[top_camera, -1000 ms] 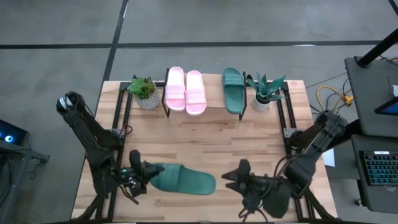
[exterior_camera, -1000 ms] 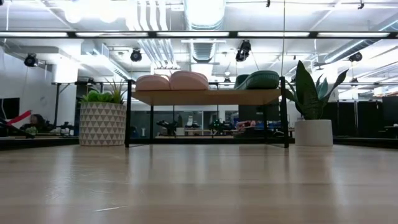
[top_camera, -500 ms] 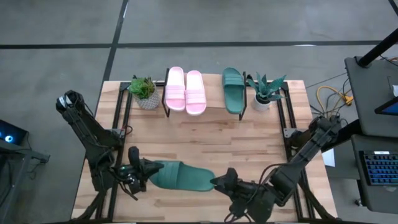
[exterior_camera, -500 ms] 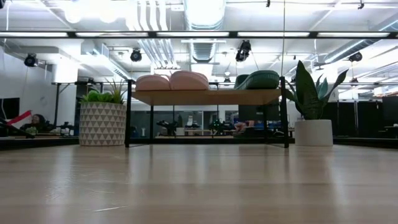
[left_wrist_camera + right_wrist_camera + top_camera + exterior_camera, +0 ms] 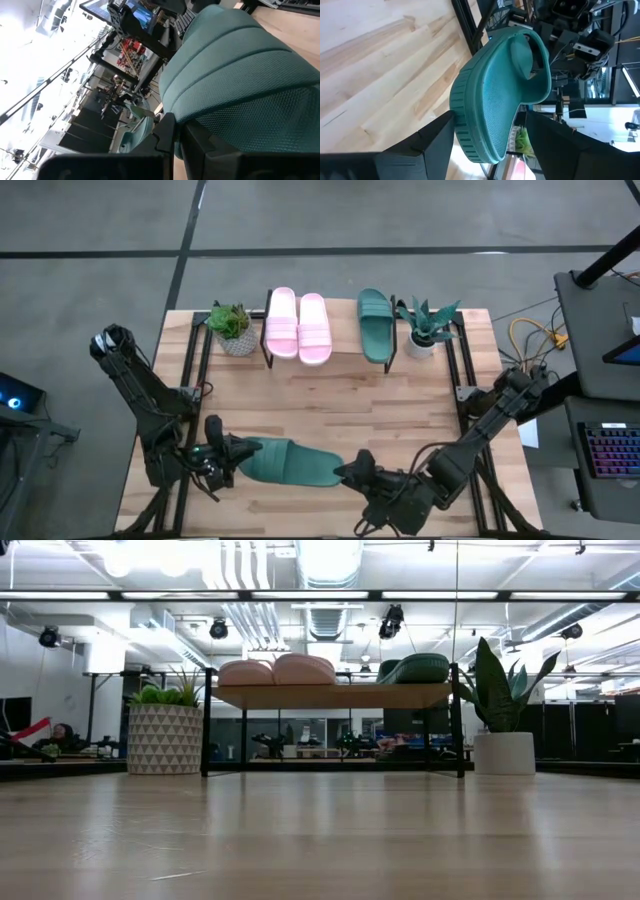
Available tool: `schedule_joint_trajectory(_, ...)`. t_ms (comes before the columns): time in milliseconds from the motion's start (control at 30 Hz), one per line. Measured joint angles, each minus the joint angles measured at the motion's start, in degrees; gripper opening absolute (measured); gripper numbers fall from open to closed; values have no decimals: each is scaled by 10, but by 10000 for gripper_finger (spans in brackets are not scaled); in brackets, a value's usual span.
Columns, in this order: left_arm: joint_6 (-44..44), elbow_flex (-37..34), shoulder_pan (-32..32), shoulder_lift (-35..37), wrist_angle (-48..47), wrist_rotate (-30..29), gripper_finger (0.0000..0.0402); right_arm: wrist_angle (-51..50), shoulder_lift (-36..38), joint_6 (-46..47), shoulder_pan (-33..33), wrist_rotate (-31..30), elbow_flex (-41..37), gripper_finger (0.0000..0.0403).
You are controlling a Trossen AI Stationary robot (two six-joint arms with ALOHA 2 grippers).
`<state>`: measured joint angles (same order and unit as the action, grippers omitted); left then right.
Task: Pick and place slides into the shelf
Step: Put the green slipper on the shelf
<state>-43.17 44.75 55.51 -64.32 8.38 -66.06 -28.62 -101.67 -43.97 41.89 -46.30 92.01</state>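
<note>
A dark green slide (image 5: 292,464) is held lengthwise in the air near the table's near edge, between my two grippers. My left gripper (image 5: 238,455) is shut on its left end, where the strap (image 5: 235,65) is. My right gripper (image 5: 347,471) is open, and its fingers (image 5: 435,142) stand on either side of the slide's right end (image 5: 495,115); I cannot tell whether they touch it. The shelf (image 5: 345,332) stands at the far edge. It bears a pink pair (image 5: 298,326) and one green slide (image 5: 376,326) resting on their soles. The low view shows the shelf (image 5: 330,696) and both plants, but not the held slide. My left gripper holds the green slide at its strap end, by the strap's edge (image 5: 175,107). It comes level from the table's left, along the slide. The gripper's own body hides how the fingers (image 5: 167,135) close on it. The slide is held clear of the table.
A potted plant (image 5: 232,328) stands left of the shelf and another (image 5: 425,330) right of it. Black frame rails (image 5: 195,370) run along the table's left and right sides. Bare wood (image 5: 330,405) lies between the shelf and the grippers.
My right gripper has moved toward the table's left, up to the held slide's right end, and its arm has stretched out after it. My left gripper and the slide have stayed nearly where they were.
</note>
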Motion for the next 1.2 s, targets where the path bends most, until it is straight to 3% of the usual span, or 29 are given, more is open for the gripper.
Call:
schedule_joint_trajectory(500,-10,0,-1,1,4,4,0,-38,9,4,29,-5,0,235)
schedule_joint_trajectory(900,-12,1,-1,3,6,26,0,6,10,-3,5,-2,0,235)
schedule_joint_trajectory(1200,-13,1,-4,3,6,30,0,44,6,-31,-15,77,0,234)
